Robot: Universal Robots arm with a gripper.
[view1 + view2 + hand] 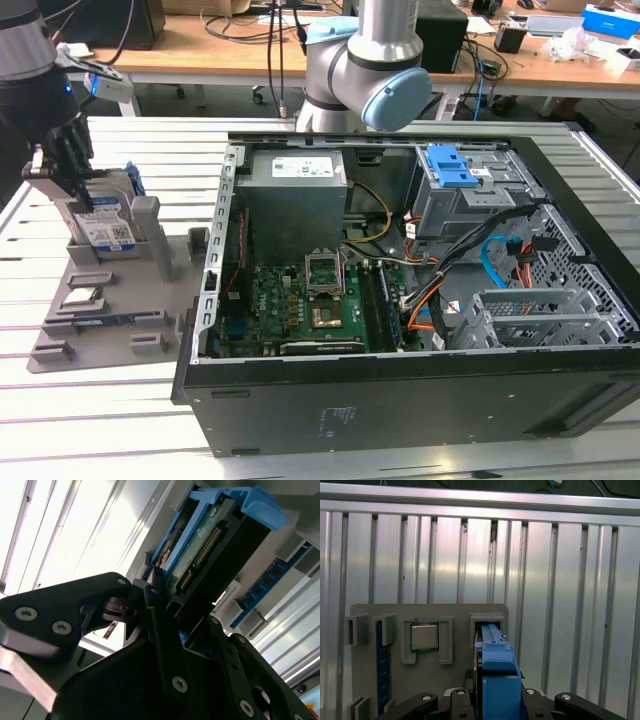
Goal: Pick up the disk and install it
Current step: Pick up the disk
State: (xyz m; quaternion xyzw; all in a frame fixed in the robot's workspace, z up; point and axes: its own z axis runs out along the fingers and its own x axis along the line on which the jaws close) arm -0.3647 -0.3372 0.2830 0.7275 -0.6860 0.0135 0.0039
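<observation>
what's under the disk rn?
The gray holder tray: the disk stands upright in its slot. The disk's lower edge and the slot floor are covered.

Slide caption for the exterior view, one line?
Gripper at the upright disk in its grey fixture, beside the open computer case.

On the table (pixel 60 420), at the exterior view's left, lies a holder tray (pixel 100 320). The disk (pixel 108 215) stands on edge in a slot at its far end, the gripper (pixel 75 185) on top of it, jaws pressed to its two sides. A chip (pixel 424 636) sits in the recess just beside that slot. The open computer case (pixel 400 400) lies to the tray's right, the arm's base (pixel 365 70) behind it
</observation>
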